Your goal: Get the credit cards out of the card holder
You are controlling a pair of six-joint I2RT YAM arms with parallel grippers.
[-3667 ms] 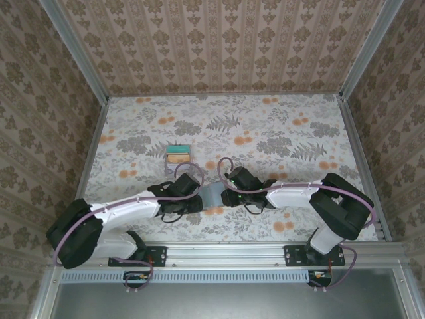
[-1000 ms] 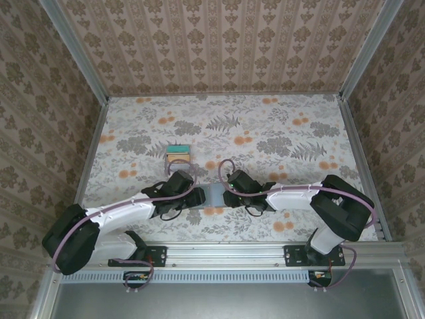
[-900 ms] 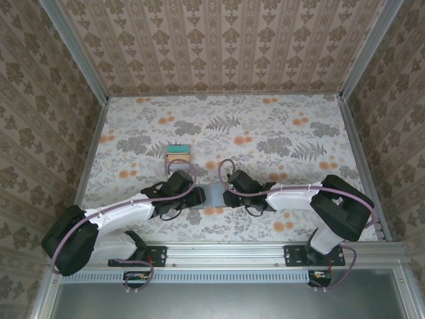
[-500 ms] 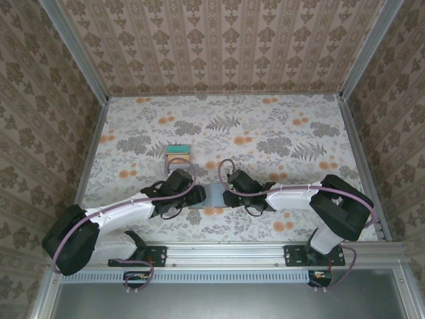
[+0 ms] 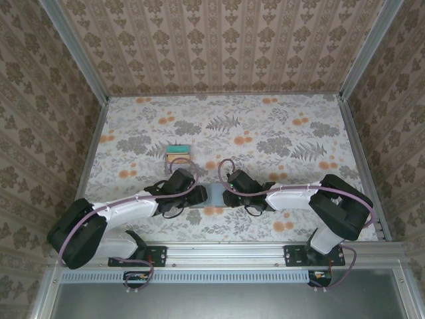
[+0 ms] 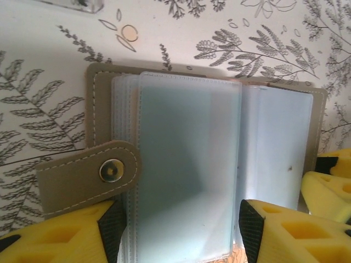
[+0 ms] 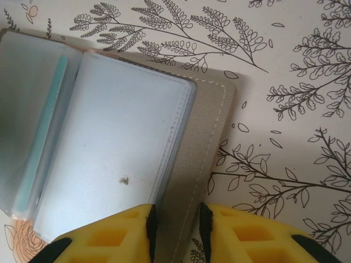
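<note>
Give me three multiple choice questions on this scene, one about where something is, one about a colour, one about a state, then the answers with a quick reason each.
1. Where is the stack of cards relative to the card holder?
A. on top of it
B. farther from the arms and to the left, apart from it
C. touching its right edge

2. What colour is the credit card tucked among the sleeves?
A. red
B. teal
C. black

3. How is the card holder?
A. snapped shut
B. standing on edge
C. lying open and flat

Answers:
1 B, the top view shows patterned table between them.
2 B, a teal strip shows through the clear plastic.
3 C, the sleeves lie spread and the strap is unsnapped.
</note>
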